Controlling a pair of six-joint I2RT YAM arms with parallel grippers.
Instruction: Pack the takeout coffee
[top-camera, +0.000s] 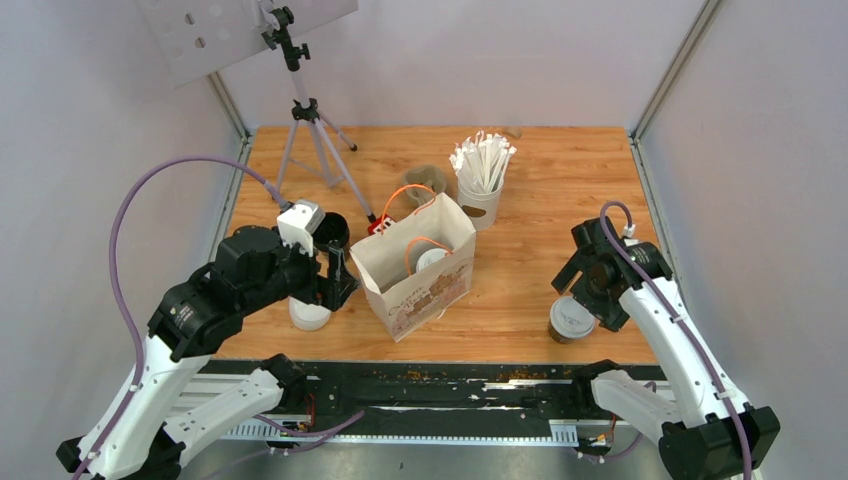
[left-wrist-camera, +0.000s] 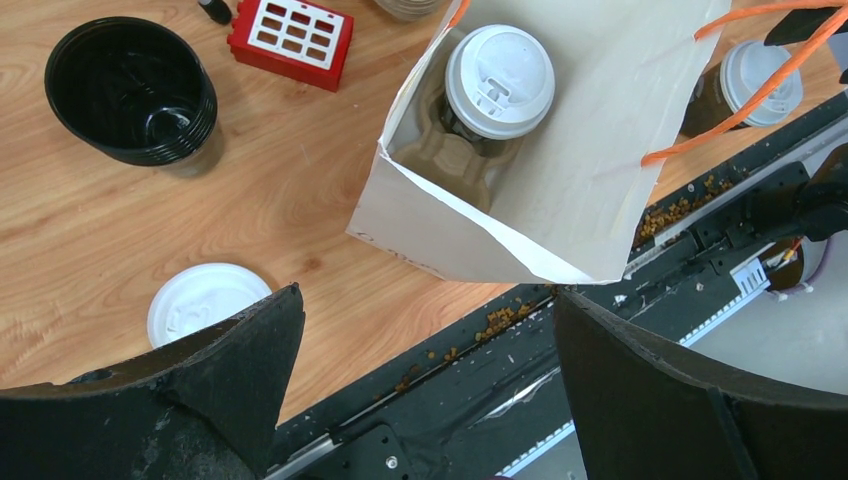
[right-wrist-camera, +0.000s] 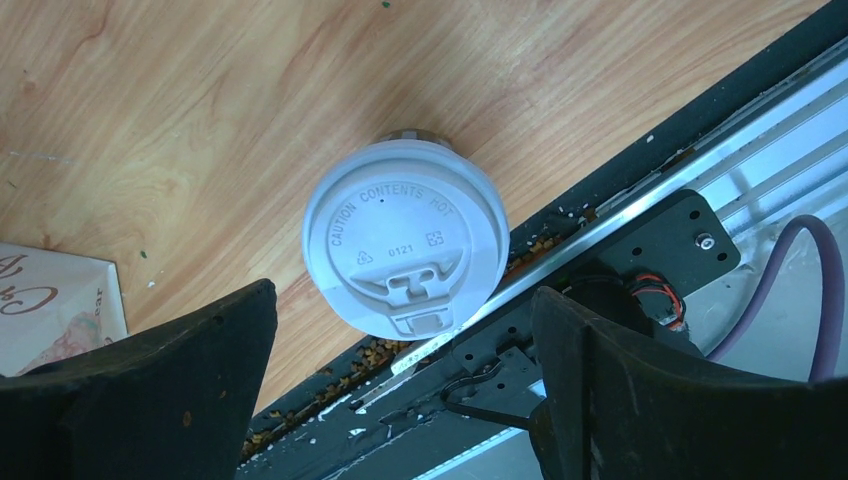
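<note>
One takeout coffee cup (left-wrist-camera: 499, 80), dark brown with a white lid, stands inside the open paper bag (left-wrist-camera: 560, 200), seated in a beige pulp tray (left-wrist-camera: 450, 160). The other cup (right-wrist-camera: 405, 235) stands on the table near its front edge, at the right (top-camera: 572, 318). My right gripper (right-wrist-camera: 405, 300) hovers just above that cup, open, with its fingers either side of the lid and not touching it. My left gripper (left-wrist-camera: 428, 300) is open and empty, left of the bag and above the table's front edge (top-camera: 338, 280).
A loose white lid (left-wrist-camera: 205, 300) lies under the left gripper. A stack of black cups (left-wrist-camera: 130, 90) and a red block (left-wrist-camera: 290, 40) sit left of the bag. A white cup of wrapped sticks (top-camera: 482, 190), another pulp tray (top-camera: 425, 180) and a tripod (top-camera: 312, 130) stand behind.
</note>
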